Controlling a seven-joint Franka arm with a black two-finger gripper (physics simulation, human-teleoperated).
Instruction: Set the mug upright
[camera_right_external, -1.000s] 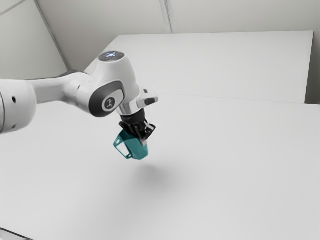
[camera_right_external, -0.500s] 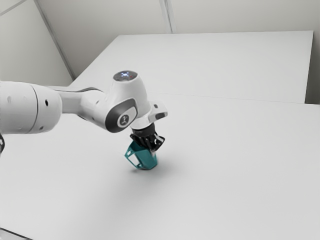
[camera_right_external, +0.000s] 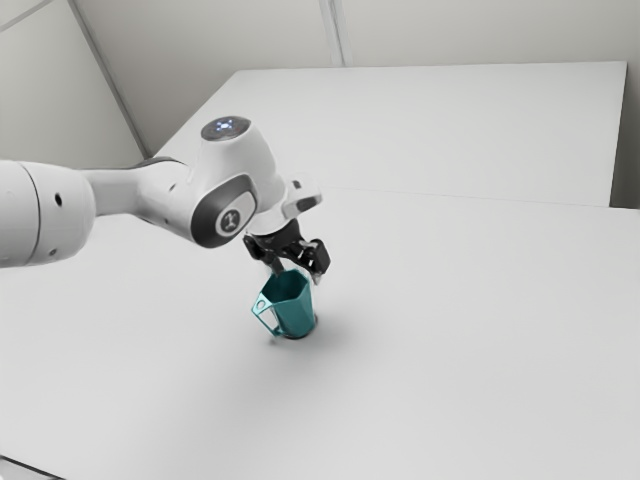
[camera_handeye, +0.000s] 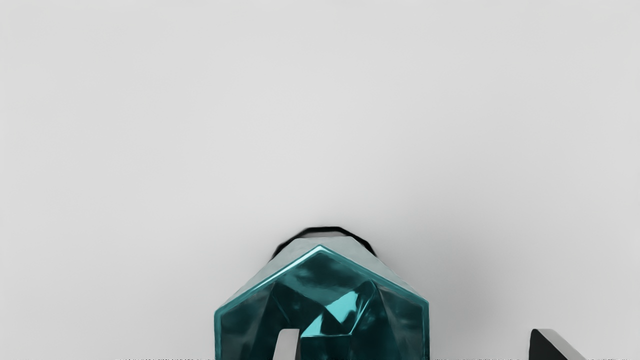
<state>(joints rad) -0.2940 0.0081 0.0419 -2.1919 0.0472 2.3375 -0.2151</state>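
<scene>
We saw a smooth white arm (camera_right_external: 112, 190) with rounded housings — small dark round recesses (camera_right_external: 58, 200), a dark cap (camera_right_external: 226, 128) with bluish lights, a ringed emblem (camera_right_external: 231, 221) on dark grey — and a black gripper (camera_right_external: 297, 273) whose fingertips (camera_handeye: 286, 345) showed pale grey faces.

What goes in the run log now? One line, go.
mug: upright on table | handle: toward exterior view's left | pincer: open, at mug's mouth

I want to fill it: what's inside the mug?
Inside the mug, faceted teal surfaces show, no contents; one fingertip and the wrist view's edge hide the rest.
</scene>
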